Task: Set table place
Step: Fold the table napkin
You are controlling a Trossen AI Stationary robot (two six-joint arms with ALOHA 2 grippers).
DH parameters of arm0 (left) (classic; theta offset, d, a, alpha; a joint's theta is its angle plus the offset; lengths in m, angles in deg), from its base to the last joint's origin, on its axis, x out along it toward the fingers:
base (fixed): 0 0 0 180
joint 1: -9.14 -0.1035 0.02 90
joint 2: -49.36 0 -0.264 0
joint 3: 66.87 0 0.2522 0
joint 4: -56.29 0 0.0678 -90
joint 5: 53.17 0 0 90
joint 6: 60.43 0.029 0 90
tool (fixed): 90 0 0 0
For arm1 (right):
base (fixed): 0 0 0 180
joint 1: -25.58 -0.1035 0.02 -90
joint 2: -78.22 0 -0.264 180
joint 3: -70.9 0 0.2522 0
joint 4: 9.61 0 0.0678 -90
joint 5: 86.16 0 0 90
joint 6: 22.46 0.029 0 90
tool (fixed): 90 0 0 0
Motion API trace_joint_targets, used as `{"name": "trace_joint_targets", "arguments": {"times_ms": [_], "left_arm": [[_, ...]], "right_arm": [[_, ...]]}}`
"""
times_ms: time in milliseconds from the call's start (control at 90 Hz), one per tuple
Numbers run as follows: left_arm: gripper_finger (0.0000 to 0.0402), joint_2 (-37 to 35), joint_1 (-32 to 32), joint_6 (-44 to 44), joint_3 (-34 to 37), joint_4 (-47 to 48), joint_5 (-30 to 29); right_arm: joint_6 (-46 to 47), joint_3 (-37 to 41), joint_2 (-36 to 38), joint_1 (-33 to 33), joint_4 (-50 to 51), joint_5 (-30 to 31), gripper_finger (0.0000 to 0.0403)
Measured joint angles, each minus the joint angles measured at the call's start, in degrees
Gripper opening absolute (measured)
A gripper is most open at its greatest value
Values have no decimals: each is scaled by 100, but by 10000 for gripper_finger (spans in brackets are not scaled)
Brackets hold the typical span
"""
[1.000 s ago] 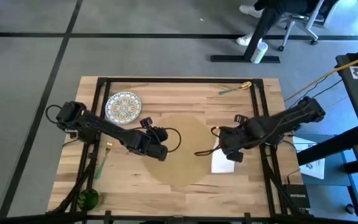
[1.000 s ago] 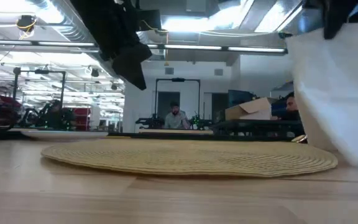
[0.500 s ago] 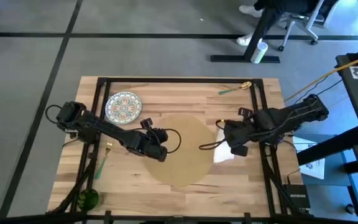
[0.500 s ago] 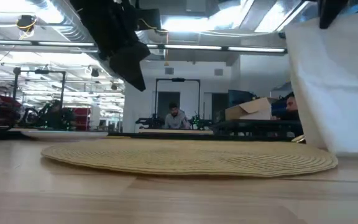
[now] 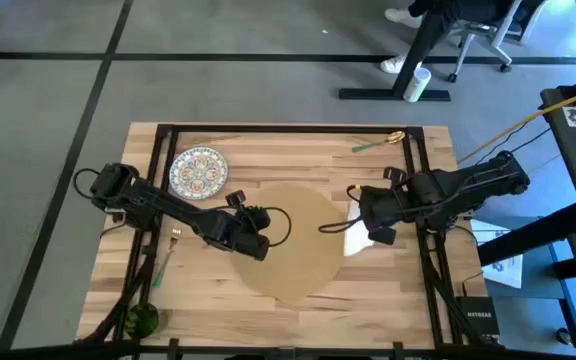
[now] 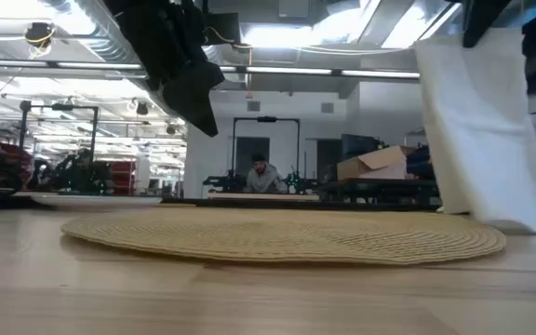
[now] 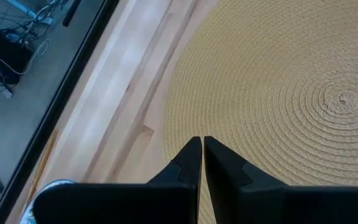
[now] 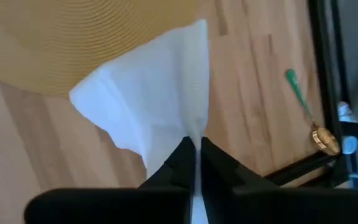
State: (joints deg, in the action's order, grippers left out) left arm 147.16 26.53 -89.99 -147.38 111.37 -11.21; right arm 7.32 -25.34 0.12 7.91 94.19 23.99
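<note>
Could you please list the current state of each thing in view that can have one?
Napkin: lifted, hanging from the right hand, lower edge by the placemat's rim.
Placemat: flat on the table, bare.
Plate: flat, empty.
Right hand: shut on napkin.
Left hand: shut, empty, over placemat.

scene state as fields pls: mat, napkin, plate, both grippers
placemat: flat on table, centre
napkin: pinched by one edge, hanging, lower edge at the placemat's right rim
plate: on table, beyond the left arm, apart from placemat
left gripper: shut, empty, above placemat's left part
right gripper: shut on napkin, right of placemat
</note>
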Motion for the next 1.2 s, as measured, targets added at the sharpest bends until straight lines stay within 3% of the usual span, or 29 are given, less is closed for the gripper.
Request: {"name": "trace_joint_targets", "arguments": {"times_ms": [556,1200], "left_arm": [[1,0,0,-217,0,55,-2],[1,0,-28,-312,-2,128,-10]], "right_arm": [[-780,-1020,-51,896,-3,1085,0],[-3582,-1040,-1080,2526,-2106,727,0]]}}
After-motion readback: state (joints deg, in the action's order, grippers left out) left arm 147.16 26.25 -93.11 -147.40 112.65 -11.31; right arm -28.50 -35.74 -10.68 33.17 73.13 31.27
